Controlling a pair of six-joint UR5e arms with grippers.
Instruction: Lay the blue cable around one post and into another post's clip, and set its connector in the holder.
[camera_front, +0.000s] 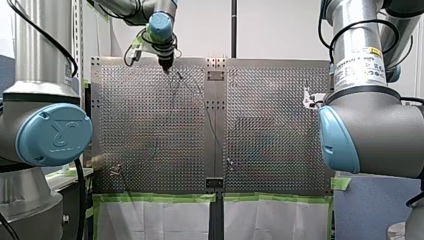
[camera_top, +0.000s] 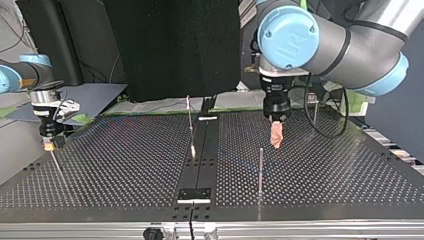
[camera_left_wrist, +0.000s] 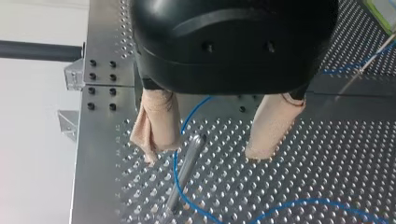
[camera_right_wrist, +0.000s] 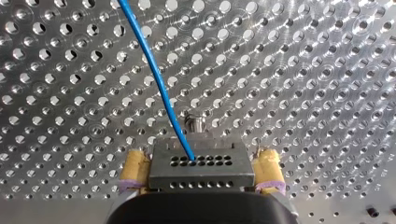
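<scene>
In the left wrist view my left gripper (camera_left_wrist: 204, 157) is open, its beige-padded fingers (camera_left_wrist: 156, 123) standing on either side of a metal post (camera_left_wrist: 184, 172). The blue cable (camera_left_wrist: 176, 158) curves around that post and runs on over the perforated table. In the right wrist view the cable (camera_right_wrist: 154, 70) ends in a grey block with rows of holes (camera_right_wrist: 201, 175). This block sits between the yellow pads (camera_right_wrist: 134, 170) of my right gripper (camera_right_wrist: 201, 156), whose jaws are closed on it. Across the table, my left gripper (camera_top: 276, 140) hangs low over the plate and my right gripper (camera_top: 48, 145) is at the plate's left edge.
A thin upright post (camera_top: 260, 170) stands in front of my left gripper, and another rod (camera_top: 190, 125) rises by the dark centre strip. A small black plate (camera_top: 195, 194) lies on that strip. Green tape (camera_front: 160, 197) lines one edge of the table.
</scene>
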